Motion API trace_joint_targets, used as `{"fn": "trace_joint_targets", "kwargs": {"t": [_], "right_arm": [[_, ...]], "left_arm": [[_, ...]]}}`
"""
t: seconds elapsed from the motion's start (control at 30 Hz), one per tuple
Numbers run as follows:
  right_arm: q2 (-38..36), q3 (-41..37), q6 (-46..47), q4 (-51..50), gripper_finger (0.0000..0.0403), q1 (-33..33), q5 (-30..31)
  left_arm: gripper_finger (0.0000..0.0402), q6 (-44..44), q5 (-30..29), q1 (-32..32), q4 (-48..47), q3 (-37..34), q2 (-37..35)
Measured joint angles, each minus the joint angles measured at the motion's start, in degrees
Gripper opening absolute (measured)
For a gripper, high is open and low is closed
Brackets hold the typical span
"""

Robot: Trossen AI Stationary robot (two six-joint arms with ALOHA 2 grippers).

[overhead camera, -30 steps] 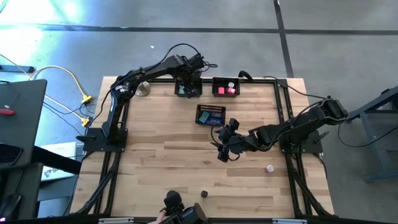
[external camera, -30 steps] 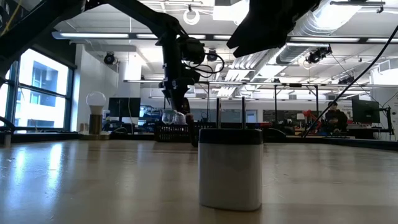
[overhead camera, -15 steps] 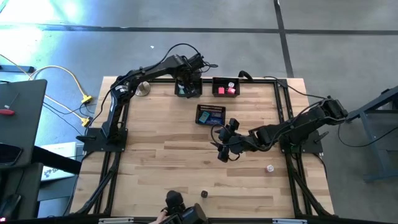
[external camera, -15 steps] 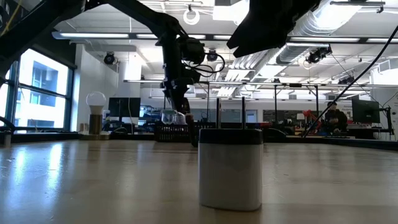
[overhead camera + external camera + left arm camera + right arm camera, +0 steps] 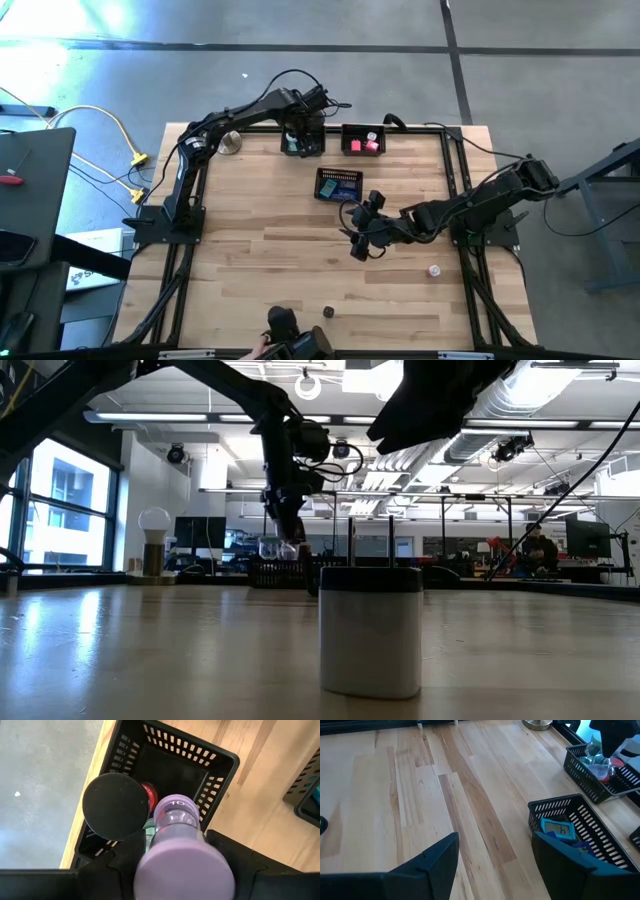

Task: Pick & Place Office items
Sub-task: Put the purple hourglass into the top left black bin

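My left gripper [image 5: 301, 141] is at the table's far edge, over the far left black mesh tray [image 5: 220, 757], shut on a lavender roll [image 5: 176, 820]. A black disc [image 5: 116, 806] and a red piece [image 5: 149, 792] lie in that tray. My right gripper [image 5: 362, 240] hovers open over mid-table, near a mesh tray with dark blue blocks [image 5: 561, 831]. Pink-red cubes [image 5: 362, 143] sit in the far right tray. On the table stand a small pale piece [image 5: 434, 270] and a dark-topped roll [image 5: 328, 312], which shows close up in the low view [image 5: 370, 630]. My left gripper pinches the lavender roll between its two fingers [image 5: 125, 862], one on each side of its near end [image 5: 185, 865]. The fingers come from above, pointing down. The roll hangs lengthwise below them, lifted at about the rim of the tray [image 5: 275, 572].
A white ball on a metal base [image 5: 230, 142] stands left of the far trays. Black frame rails [image 5: 455, 170] run along the table's sides. Bare wood lies across the table's left and near parts. People sit in the room beyond [image 5: 535, 550].
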Motion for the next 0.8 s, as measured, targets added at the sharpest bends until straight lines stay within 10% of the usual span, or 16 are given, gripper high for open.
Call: {"fn": "trace_joint_targets", "kwargs": {"t": [0.33,0.8], "right_arm": [[0.00,0.00,0.00,-0.20,0.0238,0.00,0.00],[0.00,0.00,0.02,-0.13,0.0238,0.00,-0.02]], "left_arm": [[0.0299,-1.29,0.27,0.00,0.24,0.00,0.00],[0.0306,1.51,-5.69,0.00,0.76,0.00,-0.02]]}}
